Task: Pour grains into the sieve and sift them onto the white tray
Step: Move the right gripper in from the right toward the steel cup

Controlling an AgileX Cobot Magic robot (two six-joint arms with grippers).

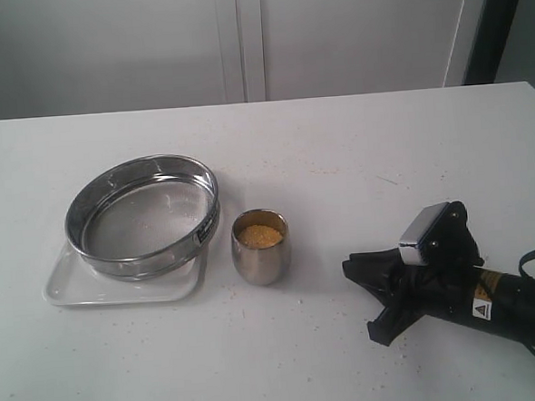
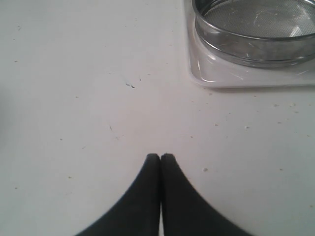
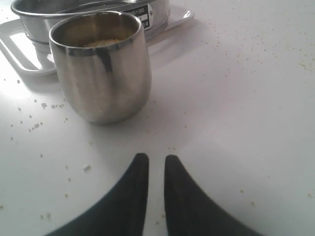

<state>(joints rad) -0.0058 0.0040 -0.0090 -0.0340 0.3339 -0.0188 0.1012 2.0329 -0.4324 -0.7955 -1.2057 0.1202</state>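
Right gripper [image 3: 153, 160] low, levelled at steel cup [image 3: 101, 73]; jaws slightly parted.

Bright, soft light bleached the table [image 1: 355, 141], glare streaked the cup [image 3: 101, 73] and sieve [image 1: 141, 215], shadows were faint, and fine detail was blurred.

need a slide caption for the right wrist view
Right gripper, jaws slightly parted, faces a steel cup of grains; behind it the sieve sits on the white tray.
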